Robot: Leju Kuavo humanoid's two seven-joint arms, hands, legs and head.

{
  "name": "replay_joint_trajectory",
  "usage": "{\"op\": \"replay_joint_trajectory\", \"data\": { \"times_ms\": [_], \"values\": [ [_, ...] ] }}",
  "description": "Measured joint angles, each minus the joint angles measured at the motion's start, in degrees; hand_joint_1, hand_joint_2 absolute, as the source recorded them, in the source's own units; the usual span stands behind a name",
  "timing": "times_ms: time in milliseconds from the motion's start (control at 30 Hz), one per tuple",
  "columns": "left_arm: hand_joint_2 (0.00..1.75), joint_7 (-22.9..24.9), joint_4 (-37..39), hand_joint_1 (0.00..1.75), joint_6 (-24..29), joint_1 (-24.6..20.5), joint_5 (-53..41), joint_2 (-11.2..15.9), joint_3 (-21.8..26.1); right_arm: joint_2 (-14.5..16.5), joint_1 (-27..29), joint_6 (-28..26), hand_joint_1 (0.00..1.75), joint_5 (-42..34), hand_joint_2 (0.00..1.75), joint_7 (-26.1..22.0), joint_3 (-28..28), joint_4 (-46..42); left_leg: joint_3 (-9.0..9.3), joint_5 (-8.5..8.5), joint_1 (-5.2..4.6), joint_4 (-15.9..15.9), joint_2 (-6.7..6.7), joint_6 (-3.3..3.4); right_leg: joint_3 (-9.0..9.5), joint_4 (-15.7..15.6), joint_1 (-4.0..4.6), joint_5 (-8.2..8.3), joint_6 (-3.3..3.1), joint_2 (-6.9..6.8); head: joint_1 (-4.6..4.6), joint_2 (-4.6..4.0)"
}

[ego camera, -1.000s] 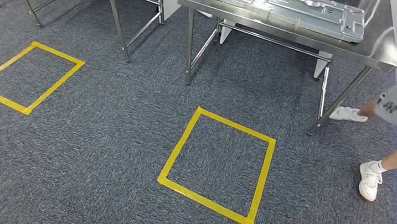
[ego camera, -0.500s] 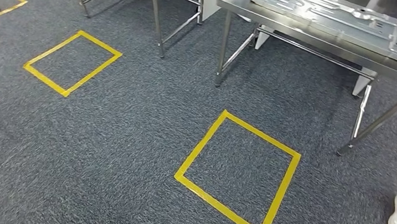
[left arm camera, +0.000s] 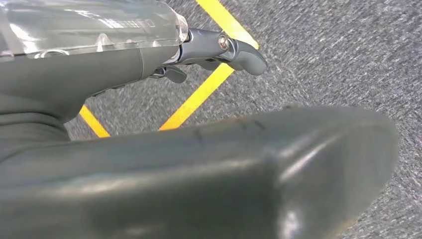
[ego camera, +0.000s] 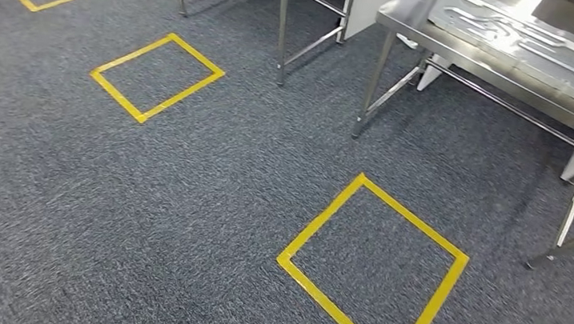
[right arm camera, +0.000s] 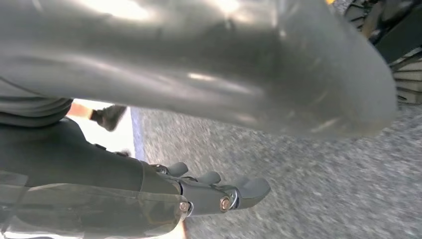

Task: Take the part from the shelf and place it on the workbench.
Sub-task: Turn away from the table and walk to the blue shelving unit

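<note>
Head view: the part (ego camera: 538, 43) lies lengthwise on the worktop (ego camera: 472, 57), far right; right hand (right arm camera: 219, 196) nearer. Both hands' fingers (left arm camera: 239, 50) straight, holding nothing.

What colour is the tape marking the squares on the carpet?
Yellow; the tape squares on the dark grey carpet show best in the head view.

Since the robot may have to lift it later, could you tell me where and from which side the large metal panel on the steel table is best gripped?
Probably by its long near edge, coming from the table's front. The metal panel lies flat on the steel table as a thin, ribbed sheet, so only its rim offers purchase. Its far end is cut off, so the other edges cannot be judged.
</note>
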Motion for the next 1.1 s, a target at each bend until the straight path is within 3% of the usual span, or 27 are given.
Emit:
{"op": "replay_joint_trajectory", "data": {
  "times_ms": [67,133,200,267,333,367,400,433,467,533,567,633,667,733,800,833,867,900,933,1000,1067,1100],
  "values": [
    [0.00,-0.5,0.0,0.00,0.7,-0.1,0.3,-0.4,0.1,-0.2,0.1,0.3,0.00,0.1,0.00,0.4,0.0,0.0,-0.55,0.07,0.03,0.4,-1.25,-0.71,0.98,-2.7,0.00,0.40,-0.32,1.56,-0.01,0.00],
    [0.00,-1.3,0.0,0.00,1.5,0.1,0.4,-0.8,0.2,-0.4,-0.1,0.8,0.00,0.3,0.00,1.0,0.1,0.0,-0.95,0.24,0.18,0.4,-2.19,-1.48,1.03,-3.0,0.08,0.57,-0.93,0.41,-0.01,0.00],
    [0.00,-2.1,0.0,0.00,2.1,0.3,0.4,-1.0,0.3,-0.5,-0.1,1.3,0.00,0.4,0.00,1.4,0.1,0.0,-1.90,-0.98,0.07,2.2,-0.35,-2.05,1.25,-3.4,-0.08,0.80,-1.87,-1.06,-0.02,0.00],
    [0.00,-2.8,0.0,0.00,2.5,0.2,0.2,-1.1,0.3,-0.6,0.0,1.6,0.00,0.4,0.00,1.4,0.1,0.0,-4.96,-4.57,0.05,8.6,2.98,-2.46,1.33,-3.7,0.07,0.85,-2.53,-2.72,-0.03,0.00],
    [0.00,-3.1,0.0,0.00,2.8,0.1,0.0,-1.2,0.3,-0.6,0.2,1.6,0.00,0.4,0.00,1.2,0.1,0.0,-8.51,-7.68,0.24,16.2,4.29,-2.80,1.29,-3.7,0.38,0.78,-2.73,-4.48,-0.03,0.00],
    [0.00,-3.2,0.0,0.00,2.9,0.1,-0.1,-1.2,0.3,-0.6,0.2,1.6,0.00,0.4,0.00,1.2,0.1,0.0,-9.05,-7.72,0.28,17.6,4.48,-2.88,1.31,-3.6,0.46,0.74,-2.74,-5.31,-0.03,0.00],
    [0.00,-3.2,0.0,0.00,2.9,0.2,-0.1,-1.2,0.3,-0.6,0.1,1.6,0.00,0.4,0.00,1.2,0.1,0.0,-8.37,-6.66,0.29,16.5,4.68,-2.89,1.37,-3.6,0.50,0.69,-2.70,-6.06,-0.03,0.00],
    [0.00,-3.3,0.0,0.00,2.9,0.2,-0.1,-1.2,0.3,-0.6,0.0,1.6,0.00,0.4,0.00,1.2,0.2,0.0,-6.48,-4.80,0.28,13.1,5.09,-2.79,1.50,-3.6,0.52,0.61,-2.61,-6.77,-0.03,0.00],
    [0.00,-3.3,0.0,0.00,2.9,0.2,-0.2,-1.2,0.3,-0.6,-0.1,1.6,0.00,0.4,0.00,1.2,0.2,0.0,-3.96,-2.90,0.20,8.5,6.24,-2.55,1.69,-3.6,0.58,0.51,-2.47,-7.41,-0.03,0.00],
    [0.00,-3.3,0.0,0.00,3.0,0.1,-0.2,-1.2,0.3,-0.6,-0.2,1.6,0.00,0.4,0.00,1.1,0.2,0.0,-0.35,-0.82,-0.18,1.8,8.39,-1.79,2.01,-3.6,0.87,0.23,-1.97,-8.51,-0.03,0.00],
    [0.00,-3.4,0.0,0.00,3.2,0.0,-0.2,-1.2,0.3,-0.5,-0.2,1.6,0.00,0.4,0.00,0.9,0.2,0.0,0.18,-0.66,-0.38,0.5,8.94,-1.42,2.13,-3.6,1.00,0.15,-1.68,-9.00,-0.03,0.00],
    [0.00,-3.4,0.0,0.00,3.6,0.1,-0.3,-1.2,0.3,-0.5,-0.5,1.5,0.00,0.3,0.00,0.0,0.2,0.0,-0.03,-0.53,-0.49,0.2,7.90,-0.76,2.36,-3.7,1.08,0.07,-1.08,-9.92,-0.03,0.00],
    [0.00,-3.5,0.0,0.00,3.8,0.2,-0.4,-1.2,0.3,-0.4,-0.7,1.4,0.00,0.1,0.00,-0.7,0.2,0.0,0.01,-0.32,-0.38,0.0,7.36,-0.45,2.40,-3.5,0.98,-0.18,-0.77,-9.55,-0.03,0.00],
    [0.00,-3.7,0.0,0.00,3.5,0.1,-0.5,-1.1,0.3,0.0,-0.8,0.9,0.00,-0.1,0.00,-1.9,0.2,0.0,0.11,0.22,-0.06,-0.6,6.22,0.22,1.15,-0.4,0.74,-2.47,-0.26,-6.76,-0.03,0.00],
    [0.00,-4.6,0.0,0.00,2.5,-0.2,-0.3,-0.9,0.3,0.4,-0.7,0.7,0.00,-0.1,0.00,-2.0,0.2,0.0,-0.12,0.49,-0.04,-0.7,4.99,0.57,-2.35,7.0,0.57,-6.40,-0.02,-3.88,-0.02,0.00],
    [0.00,-5.2,0.0,0.00,2.0,-0.3,0.0,-0.8,0.3,0.6,-0.7,0.7,0.00,0.0,0.00,-1.6,0.2,0.1,-0.23,0.54,-0.07,-0.6,4.27,0.62,-4.11,10.5,0.56,-7.72,0.06,-3.46,-0.02,0.00],
    [0.00,-5.8,0.0,0.00,1.7,-0.3,0.2,-0.6,0.3,0.7,-0.6,0.8,0.00,0.2,0.00,-1.2,0.3,0.1,-0.27,0.57,-0.10,-0.6,3.50,0.62,-5.14,12.5,0.55,-7.91,0.11,-3.33,-0.02,0.00],
    [0.00,-6.3,0.0,0.00,1.5,-0.2,0.3,-0.4,0.3,0.9,-0.6,1.0,0.00,0.4,0.00,-0.8,0.3,0.1,-0.26,0.58,-0.10,-0.5,2.68,0.57,-5.13,12.2,0.50,-6.88,0.12,-3.24,-0.02,0.00],
    [0.00,-6.7,0.0,0.00,1.5,-0.2,0.5,-0.3,0.3,1.0,-0.5,1.2,0.00,0.5,0.00,-0.4,0.3,0.1,-0.23,0.56,-0.08,-0.4,1.85,0.46,-4.06,9.6,0.40,-4.83,0.09,-2.98,-0.02,0.00],
    [0.00,-7.1,0.0,0.00,1.4,-0.2,0.5,0.1,0.3,1.2,-0.4,1.7,0.00,0.6,0.00,0.3,0.3,0.1,-0.41,0.41,-0.10,0.2,0.36,0.00,-0.77,1.8,0.06,-0.86,-0.10,-0.54,-0.01,0.00],
    [0.00,-7.2,0.0,0.00,1.0,-0.3,0.5,0.6,0.3,1.6,-0.4,1.8,0.00,0.8,0.00,1.0,0.4,0.2,-1.02,0.44,-0.10,0.6,-0.89,-0.75,0.73,-2.1,-0.07,0.32,-0.46,1.76,-0.02,0.00],
    [0.00,-7.1,0.0,0.00,0.6,-0.3,0.4,1.0,0.3,1.9,-0.4,1.7,0.00,1.0,0.00,1.3,0.4,0.2,-1.32,0.60,-0.05,0.7,-1.54,-1.19,0.71,-2.3,0.07,0.16,-0.73,1.90,-0.02,0.00]
  ]
}}
